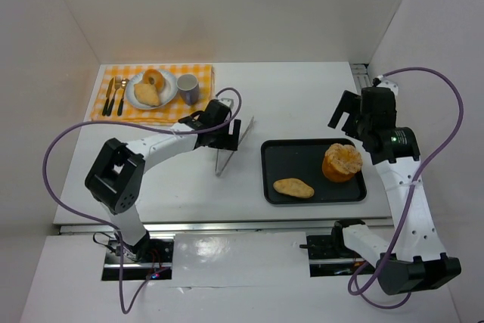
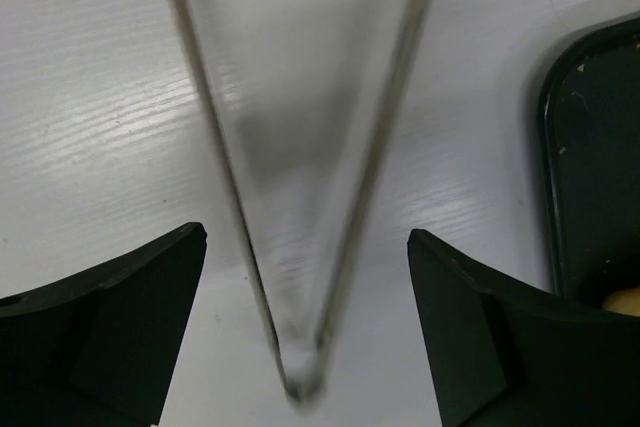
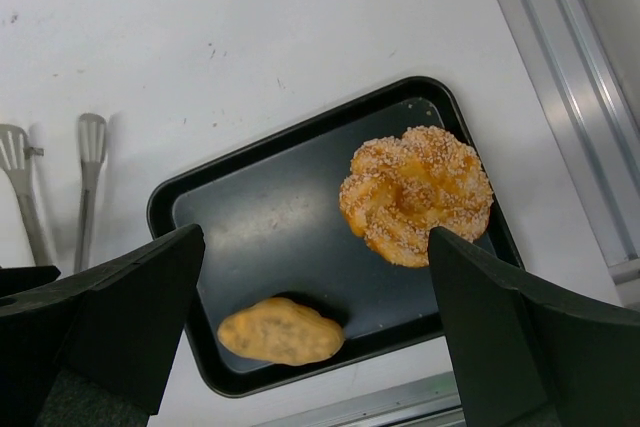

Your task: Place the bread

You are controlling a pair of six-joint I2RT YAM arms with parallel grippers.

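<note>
Metal tongs [image 1: 229,149] lie on the white table, left of a black tray [image 1: 291,160]. My left gripper [image 1: 231,134] is open and straddles the tongs [image 2: 300,247] near their hinge end without touching them; its fingers [image 2: 130,297] rest low over the table. The tray holds a round sesame bread [image 1: 342,162] and an oval bread [image 1: 293,187]. My right gripper [image 1: 349,116] is open and empty, held above the tray's far right. Its wrist view shows the sesame bread [image 3: 415,192], the oval bread [image 3: 280,332] and the tray [image 3: 270,217] below the gripper [image 3: 315,237].
A yellow checked placemat [image 1: 200,73] at the far left carries a white plate [image 1: 168,96] with two breads, a grey cup [image 1: 187,88], and a knife and fork [image 1: 115,97]. The tray's edge [image 2: 590,147] shows right of my left gripper. White walls enclose the table.
</note>
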